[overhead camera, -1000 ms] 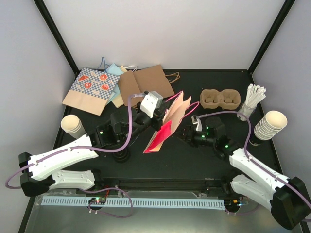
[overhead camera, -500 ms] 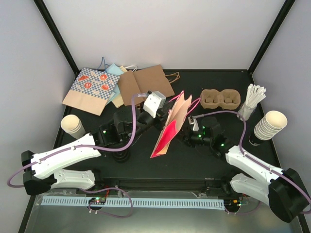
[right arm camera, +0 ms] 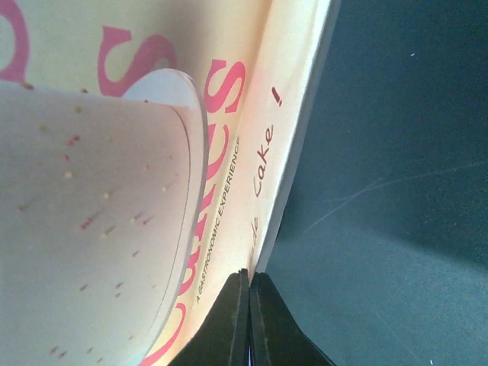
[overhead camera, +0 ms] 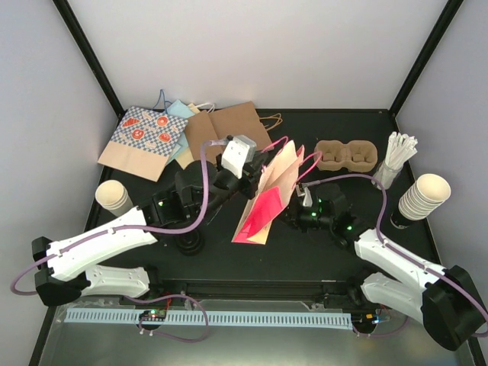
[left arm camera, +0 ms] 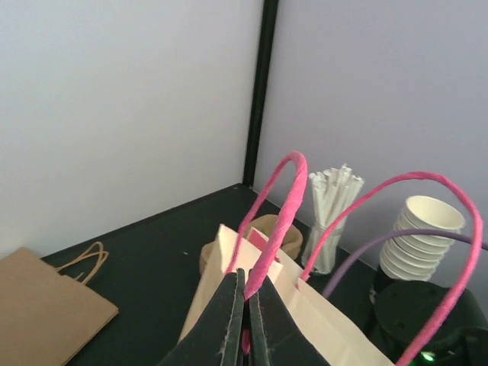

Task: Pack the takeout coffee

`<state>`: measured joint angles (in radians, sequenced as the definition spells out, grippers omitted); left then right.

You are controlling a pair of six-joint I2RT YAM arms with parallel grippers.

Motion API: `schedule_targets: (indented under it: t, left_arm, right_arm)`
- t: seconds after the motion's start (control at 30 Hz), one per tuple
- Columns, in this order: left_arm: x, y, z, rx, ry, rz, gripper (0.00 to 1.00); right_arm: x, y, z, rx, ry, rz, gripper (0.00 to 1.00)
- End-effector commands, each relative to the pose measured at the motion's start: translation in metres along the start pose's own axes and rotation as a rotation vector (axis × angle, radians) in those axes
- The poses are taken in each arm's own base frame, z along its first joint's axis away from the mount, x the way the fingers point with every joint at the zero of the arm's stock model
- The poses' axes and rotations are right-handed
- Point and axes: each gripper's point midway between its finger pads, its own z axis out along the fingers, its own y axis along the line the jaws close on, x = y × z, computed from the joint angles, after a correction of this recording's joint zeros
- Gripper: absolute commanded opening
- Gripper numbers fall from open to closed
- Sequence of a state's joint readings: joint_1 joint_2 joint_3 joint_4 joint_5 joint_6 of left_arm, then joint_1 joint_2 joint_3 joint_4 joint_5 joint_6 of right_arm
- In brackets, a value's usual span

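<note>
With my left gripper (left arm camera: 242, 309) clamped shut on the pink handle (left arm camera: 280, 202) of the paper bag (overhead camera: 267, 202) and my right gripper (right arm camera: 248, 301) pinching its side edge, I judged bag-opening underway, spreading the mouth next.

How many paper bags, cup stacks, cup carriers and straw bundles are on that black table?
Stacks of cream paper cups: 2
Brown pulp cup carrier: 1
Holder of white wrapped straws: 1
Upright cream paper bag with pink handles: 1
Flat paper bags, overlapping pile: at least 3
Total: at least 8
</note>
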<state>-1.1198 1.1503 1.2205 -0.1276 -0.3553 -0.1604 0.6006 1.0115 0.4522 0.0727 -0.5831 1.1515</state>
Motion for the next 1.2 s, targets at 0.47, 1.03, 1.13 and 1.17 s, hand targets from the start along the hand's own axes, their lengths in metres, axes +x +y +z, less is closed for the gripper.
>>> schedule_targets:
  t: [0.47, 1.03, 1.13, 1.17]
  left_arm:
    - [-0.019, 0.105, -0.063, -0.217, -0.075, -0.211, 0.02]
    - [-0.029, 0.155, -0.102, -0.347, -0.129, -0.23, 0.02]
    - [-0.033, 0.157, -0.103, -0.339, -0.133, -0.228, 0.02]
    - [-0.033, 0.155, -0.102, -0.325, -0.132, -0.225, 0.02]
  right_arm:
    - [0.005, 0.001, -0.021, 0.043, -0.041, -0.133, 0.01]
    - [0.003, -0.011, -0.03, 0.114, -0.08, -0.181, 0.01]
    - [0.004, -0.017, -0.031, 0.131, -0.083, -0.186, 0.01]
    - [0.004, -0.021, -0.031, 0.139, -0.085, -0.186, 0.01]
